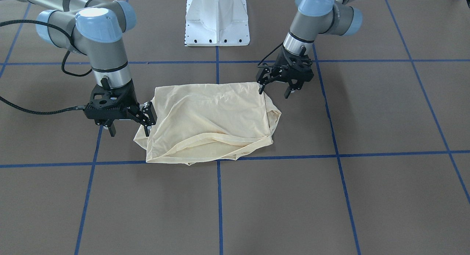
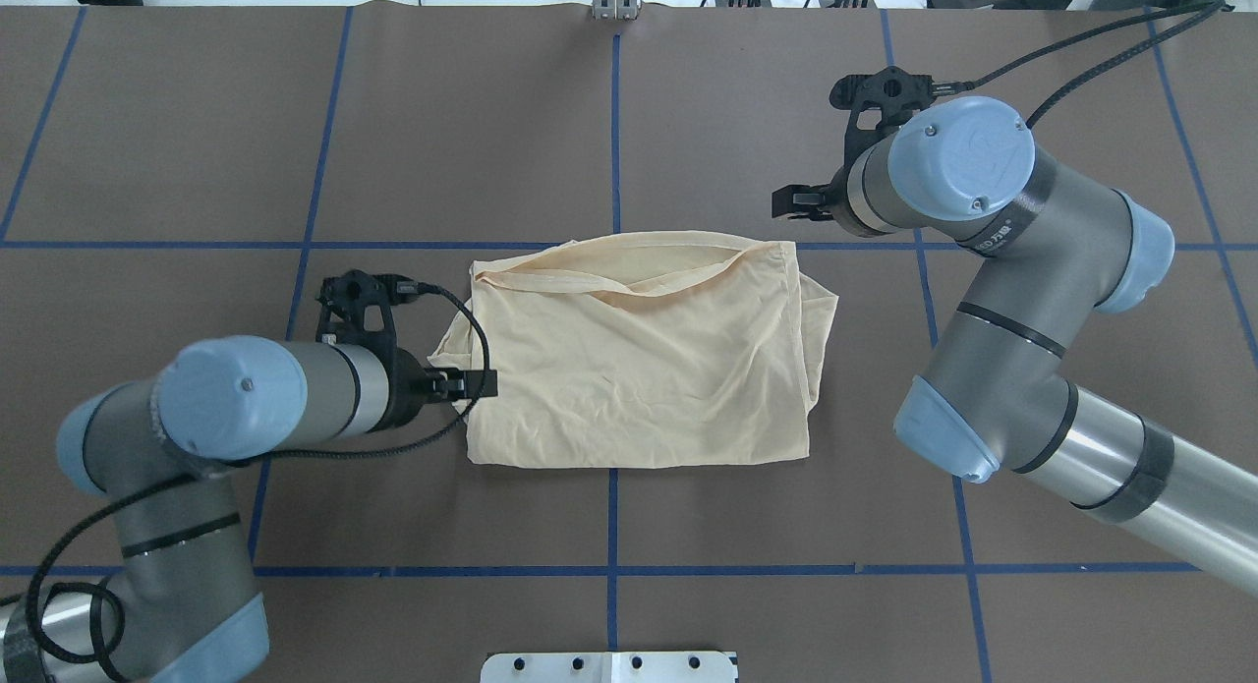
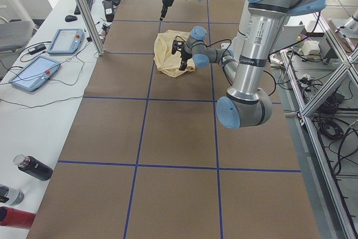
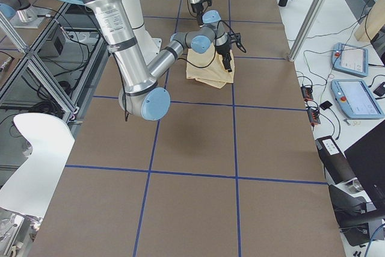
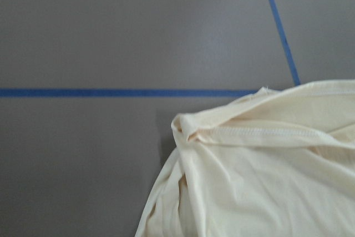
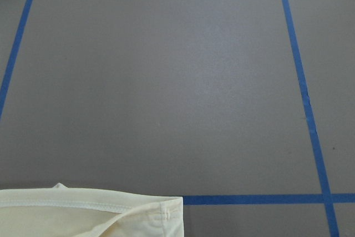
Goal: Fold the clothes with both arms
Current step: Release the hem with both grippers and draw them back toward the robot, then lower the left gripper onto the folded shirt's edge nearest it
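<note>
Shirt (image 1: 211, 119), left arm (image 1: 319, 18), right arm (image 1: 104, 49), wrists downward

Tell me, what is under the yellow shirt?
The brown table and blue tape lines running beneath the shirt. Folded layers peek out at its edges; the middle is hidden.

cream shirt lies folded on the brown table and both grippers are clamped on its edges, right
Not quite. The shirt does lie folded on the brown table, but neither gripper is clamped on it. The left gripper and the right gripper both stand open at its edges, gripping nothing. The exterior front-facing view shows their fingers spread apart.
</note>
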`<action>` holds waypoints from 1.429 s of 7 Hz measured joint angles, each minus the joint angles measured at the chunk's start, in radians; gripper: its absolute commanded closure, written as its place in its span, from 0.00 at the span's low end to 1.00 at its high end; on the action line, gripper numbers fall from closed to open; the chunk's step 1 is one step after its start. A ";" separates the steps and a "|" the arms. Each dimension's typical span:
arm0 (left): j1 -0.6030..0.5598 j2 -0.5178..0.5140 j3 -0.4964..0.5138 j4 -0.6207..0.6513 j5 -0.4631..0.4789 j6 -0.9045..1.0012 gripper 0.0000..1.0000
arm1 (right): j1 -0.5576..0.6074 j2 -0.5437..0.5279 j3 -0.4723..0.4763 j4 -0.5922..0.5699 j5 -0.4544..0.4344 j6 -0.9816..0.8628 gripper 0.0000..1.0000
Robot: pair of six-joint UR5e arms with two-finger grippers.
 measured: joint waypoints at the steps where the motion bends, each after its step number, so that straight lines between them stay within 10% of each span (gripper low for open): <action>1: 0.078 0.002 0.003 -0.009 0.034 -0.073 0.19 | 0.000 -0.002 0.003 0.000 0.000 -0.001 0.00; 2: 0.132 0.001 0.006 -0.011 0.048 -0.126 0.35 | 0.000 -0.002 0.004 0.000 0.000 -0.002 0.00; 10: 0.078 -0.006 0.012 -0.007 0.054 -0.088 0.38 | -0.002 0.000 0.003 0.000 -0.005 -0.001 0.00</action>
